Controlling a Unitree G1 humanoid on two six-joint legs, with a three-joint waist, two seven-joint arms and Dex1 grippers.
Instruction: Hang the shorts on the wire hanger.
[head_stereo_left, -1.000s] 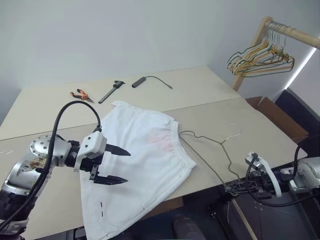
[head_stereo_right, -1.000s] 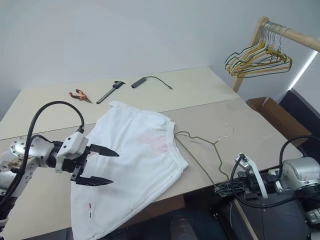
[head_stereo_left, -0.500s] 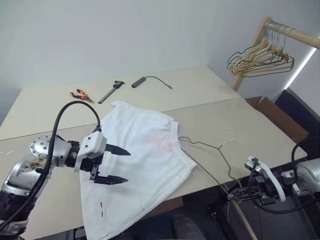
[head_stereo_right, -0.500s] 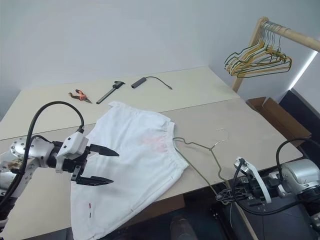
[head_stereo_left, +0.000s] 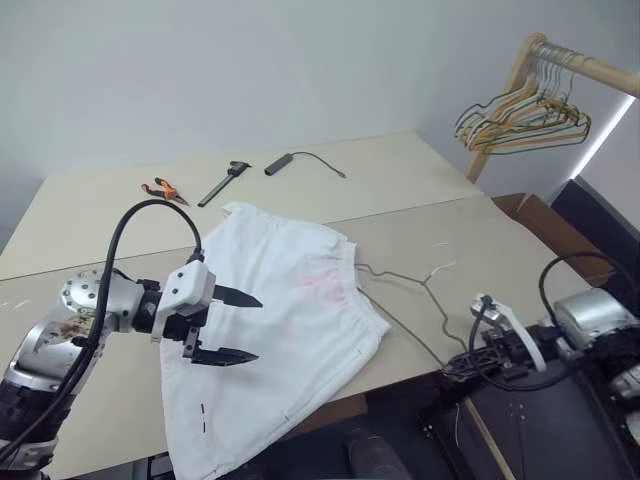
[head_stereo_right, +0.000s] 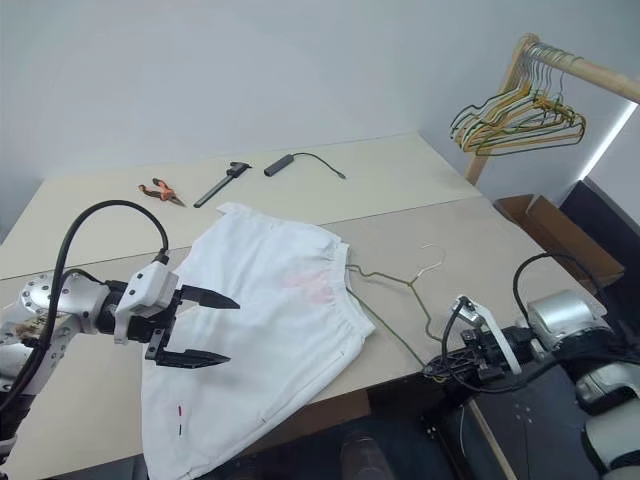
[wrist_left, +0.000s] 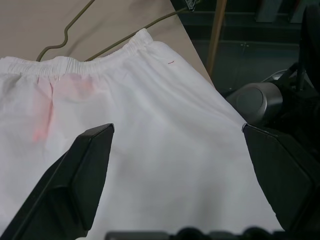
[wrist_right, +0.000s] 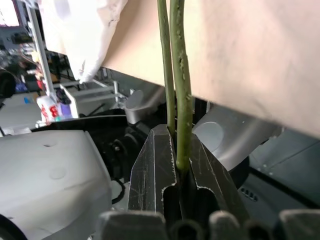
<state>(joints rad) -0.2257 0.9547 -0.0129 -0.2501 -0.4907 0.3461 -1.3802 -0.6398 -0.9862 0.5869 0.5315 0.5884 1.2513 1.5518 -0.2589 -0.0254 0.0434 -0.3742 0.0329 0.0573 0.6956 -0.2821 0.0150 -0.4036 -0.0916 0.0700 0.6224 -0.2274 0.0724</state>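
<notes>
The white shorts (head_stereo_left: 280, 320) lie spread flat on the table, waistband toward the right, with a faint pink patch near it. My left gripper (head_stereo_left: 260, 328) hovers open just above their middle, and its black fingers (wrist_left: 75, 190) frame the cloth in the left wrist view. The wire hanger (head_stereo_left: 400, 285) lies on the table right of the waistband, its hook (head_stereo_left: 440, 268) pointing away. One corner of the wire hanger (wrist_right: 180, 100) sticks out past the table's front edge. My right gripper (head_stereo_left: 452, 372) is shut on that corner, below the table edge.
Orange pliers (head_stereo_left: 160, 188), a black caliper (head_stereo_left: 222, 182) and a black stick with a cable (head_stereo_left: 290, 160) lie at the table's far side. A wooden rack with bunched hangers (head_stereo_left: 520, 115) stands at the back right, a cardboard box (head_stereo_left: 545, 225) below it.
My right gripper has swung leftward along the table's front edge with the hanger's corner in it, and the hanger has slid toward the shorts. The left gripper has stayed put.
</notes>
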